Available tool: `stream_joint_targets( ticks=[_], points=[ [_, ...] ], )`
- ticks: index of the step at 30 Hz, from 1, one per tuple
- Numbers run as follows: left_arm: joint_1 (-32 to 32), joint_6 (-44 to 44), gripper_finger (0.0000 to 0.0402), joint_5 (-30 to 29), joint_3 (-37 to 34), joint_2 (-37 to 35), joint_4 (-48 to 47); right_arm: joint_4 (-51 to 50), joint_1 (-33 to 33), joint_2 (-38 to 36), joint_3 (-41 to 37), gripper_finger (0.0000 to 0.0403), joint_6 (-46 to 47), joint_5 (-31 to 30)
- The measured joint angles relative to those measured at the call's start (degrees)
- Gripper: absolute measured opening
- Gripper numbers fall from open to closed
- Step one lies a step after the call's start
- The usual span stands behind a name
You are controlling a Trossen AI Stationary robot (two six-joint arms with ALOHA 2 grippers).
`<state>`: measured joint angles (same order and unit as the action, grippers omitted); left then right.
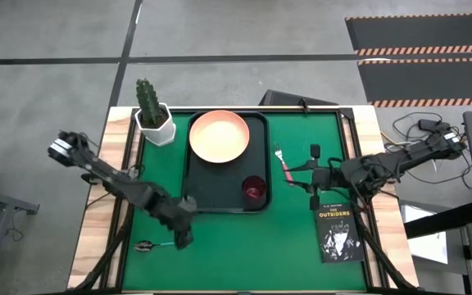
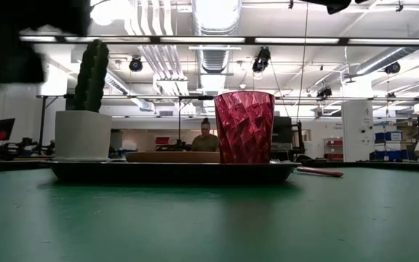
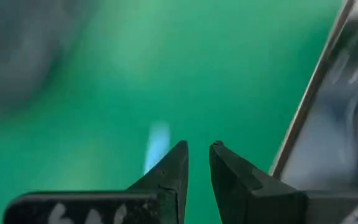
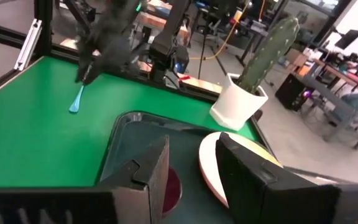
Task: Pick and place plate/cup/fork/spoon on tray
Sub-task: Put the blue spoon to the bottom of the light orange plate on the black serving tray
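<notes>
Around my table: grey concrete floor (image 1: 236, 33) with dark seams, hazard-striped black mat (image 1: 420, 49). Overhead, silver ducting (image 2: 217, 29) and bright strip lights (image 2: 217, 9); benches beyond.

Left wrist view. The left gripper (image 3: 197, 155) fills the lower centre of the frame, its two dark jaws tapering to pointed tips with only a narrow gap between them and nothing visible in that gap. Behind them spreads the green counter (image 3: 166, 68), out of focus. A pale blue blurred streak, the spoon (image 3: 157, 144), lies just left of the tips. The dark tray (image 3: 337, 118) is a blur at upper left, and the counter's light rim edge runs diagonally down the right side.
</notes>
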<state>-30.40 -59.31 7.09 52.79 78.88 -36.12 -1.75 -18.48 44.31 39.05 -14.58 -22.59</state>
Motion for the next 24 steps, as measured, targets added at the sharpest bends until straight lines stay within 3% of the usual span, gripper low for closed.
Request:
stream_joint_targets(
  ticks=[3, 6, 9, 13, 16, 24],
  points=[
    [-1.68, -0.14, 0.0037, 12.61, 0.59, 5.42, -0.26, -0.05, 0.00, -0.07, 0.00, 0.0119, -1.10, 0.04],
    [-3.14, -0.37, 0.0023, 16.53, 1.14, 8.87, -0.46, -0.69, 0.00, 0.19, 0.00, 0.0118, -1.17, 0.05],
    [-3.88, -0.34, 0.0011, 15.89, 1.30, 9.72, -0.48, -0.99, 0.00, 0.50, 0.00, 0.0120, -1.19, 0.06],
    [-4.55, -0.49, 0.0005, 8.65, 1.00, 9.43, -5.84, -0.95, 0.00, 0.46, 0.00, 0.0124, -1.18, 0.05],
    [-5.66, 0.26, 0.0005, 7.48, 0.28, 9.44, -6.97, -0.99, 0.00, 0.46, 0.00, 0.0125, -1.02, 0.06],
    [-8.15, 2.69, 0.0070, 5.10, -2.12, 9.46, -6.29, -1.52, 0.00, 0.77, -0.13, 0.0125, -0.32, 0.06]
  ],
)
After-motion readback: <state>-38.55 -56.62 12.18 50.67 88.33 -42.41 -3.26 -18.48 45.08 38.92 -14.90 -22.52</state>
